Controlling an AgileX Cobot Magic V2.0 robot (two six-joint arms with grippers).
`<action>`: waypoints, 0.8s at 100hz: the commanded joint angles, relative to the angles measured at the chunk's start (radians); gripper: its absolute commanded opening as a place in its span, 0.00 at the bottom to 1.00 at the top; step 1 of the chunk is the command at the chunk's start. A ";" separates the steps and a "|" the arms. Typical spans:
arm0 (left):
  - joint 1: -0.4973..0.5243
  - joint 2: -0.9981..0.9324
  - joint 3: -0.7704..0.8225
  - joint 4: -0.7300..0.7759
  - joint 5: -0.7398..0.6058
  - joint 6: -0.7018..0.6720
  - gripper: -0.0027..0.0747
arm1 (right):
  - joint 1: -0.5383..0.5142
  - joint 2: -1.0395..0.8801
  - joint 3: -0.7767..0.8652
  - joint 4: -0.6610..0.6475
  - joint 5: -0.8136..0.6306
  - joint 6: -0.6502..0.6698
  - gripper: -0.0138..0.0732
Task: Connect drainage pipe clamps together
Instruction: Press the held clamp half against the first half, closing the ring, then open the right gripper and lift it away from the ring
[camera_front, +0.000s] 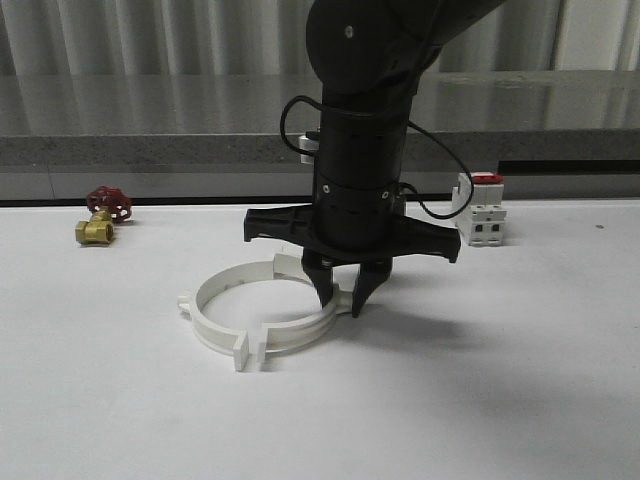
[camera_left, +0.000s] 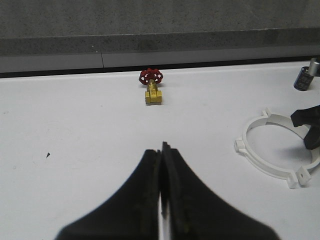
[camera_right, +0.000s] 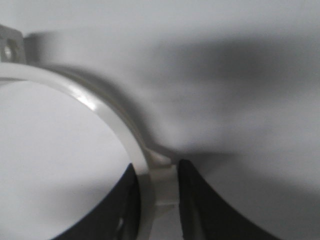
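Note:
Two white drainage pipe clamps lie on the table as one ring. The left half (camera_front: 203, 308) and the right half (camera_front: 300, 328) have their front end tabs (camera_front: 250, 350) side by side with a thin gap. My right gripper (camera_front: 342, 295) points straight down over the ring's right side. Its fingers straddle the wall of the right half (camera_right: 107, 117) at a side lug, and my right gripper (camera_right: 157, 185) is shut on it. My left gripper (camera_left: 161, 150) is shut on nothing, hovering left of the ring (camera_left: 260, 160).
A brass valve with a red handwheel (camera_front: 103, 215) lies at the back left, also the valve (camera_left: 151, 86). A white block with a red top (camera_front: 480, 215) stands at the back right. A grey ledge runs behind the table.

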 joint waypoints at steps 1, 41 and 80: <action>0.003 0.005 -0.024 -0.008 -0.069 0.003 0.01 | 0.003 -0.035 -0.020 0.032 -0.013 0.000 0.44; 0.003 0.005 -0.024 -0.008 -0.069 0.003 0.01 | 0.003 -0.035 -0.020 0.032 0.011 -0.011 0.57; 0.003 0.005 -0.024 -0.008 -0.069 0.003 0.01 | 0.003 -0.067 -0.203 -0.036 0.191 -0.149 0.57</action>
